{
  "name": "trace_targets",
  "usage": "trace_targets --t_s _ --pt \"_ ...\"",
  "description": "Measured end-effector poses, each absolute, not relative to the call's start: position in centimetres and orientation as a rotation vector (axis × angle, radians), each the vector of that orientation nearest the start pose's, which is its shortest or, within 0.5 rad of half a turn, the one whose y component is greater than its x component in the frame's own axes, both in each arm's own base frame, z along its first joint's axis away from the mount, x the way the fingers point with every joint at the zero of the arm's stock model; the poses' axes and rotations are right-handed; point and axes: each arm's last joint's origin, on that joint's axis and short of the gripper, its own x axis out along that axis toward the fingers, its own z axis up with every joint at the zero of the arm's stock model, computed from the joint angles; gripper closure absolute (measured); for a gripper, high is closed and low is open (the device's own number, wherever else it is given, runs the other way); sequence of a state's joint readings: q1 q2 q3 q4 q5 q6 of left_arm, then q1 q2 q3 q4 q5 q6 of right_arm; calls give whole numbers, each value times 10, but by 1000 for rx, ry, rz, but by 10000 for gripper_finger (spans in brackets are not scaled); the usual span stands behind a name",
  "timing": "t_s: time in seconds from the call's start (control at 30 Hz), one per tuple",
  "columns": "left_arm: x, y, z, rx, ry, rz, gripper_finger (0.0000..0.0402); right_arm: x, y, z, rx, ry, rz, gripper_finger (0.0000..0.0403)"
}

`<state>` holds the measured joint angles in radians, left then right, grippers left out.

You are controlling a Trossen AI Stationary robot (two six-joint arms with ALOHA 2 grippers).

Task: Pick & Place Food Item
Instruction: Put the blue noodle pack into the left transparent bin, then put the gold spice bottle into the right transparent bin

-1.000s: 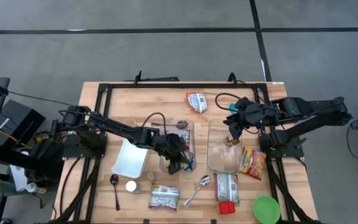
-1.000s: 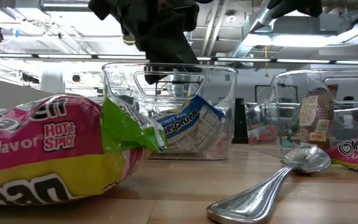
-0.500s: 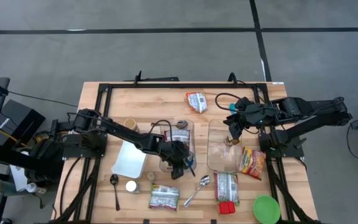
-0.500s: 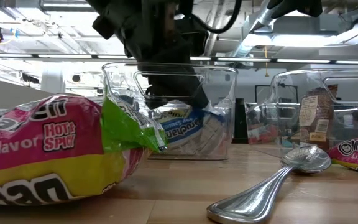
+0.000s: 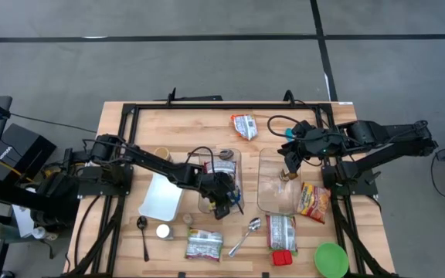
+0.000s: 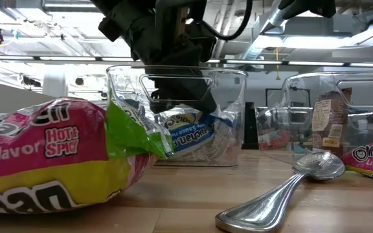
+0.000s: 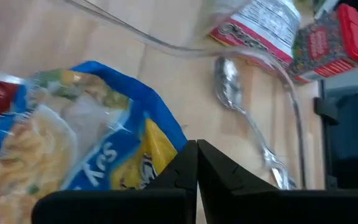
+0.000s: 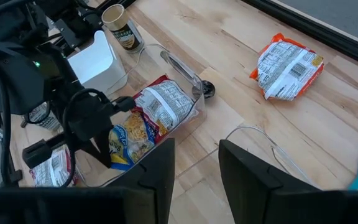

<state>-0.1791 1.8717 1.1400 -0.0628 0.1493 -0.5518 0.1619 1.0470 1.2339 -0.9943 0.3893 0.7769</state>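
Noodles [image 6: 190, 133] in a blue packet are seen lying in the left clear bin [image 5: 231, 157], beside a red packet [image 8: 165, 102]. The left gripper [image 5: 224, 204] is lowered into that bin, fingers pressed together and holding nothing. The right gripper [image 5: 287, 154] is held above the far edge of the right bin [image 5: 265, 202], fingers parted, empty.

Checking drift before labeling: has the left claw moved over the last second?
Yes. The left claw moved almost straight down into the clear bin, and now sits shut by the blue noodle packet.
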Motion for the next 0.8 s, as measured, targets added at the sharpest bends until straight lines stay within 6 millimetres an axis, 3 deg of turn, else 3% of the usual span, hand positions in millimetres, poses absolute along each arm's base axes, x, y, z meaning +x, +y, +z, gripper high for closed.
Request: trace_targets --t_s 0.17,0.33,0.57,0.8 --pt "380 -73 174 -509 854 -95 401 182 19 368 512 646 -498 284" --pt "377 -70 196 -515 779 -107 401 182 19 368 511 649 -499 284" --pt "363 -57 246 -511 611 -52 402 181 19 368 508 656 -502 284" --pt "331 -37 305 -492 399 101 401 181 18 367 505 663 -504 284"
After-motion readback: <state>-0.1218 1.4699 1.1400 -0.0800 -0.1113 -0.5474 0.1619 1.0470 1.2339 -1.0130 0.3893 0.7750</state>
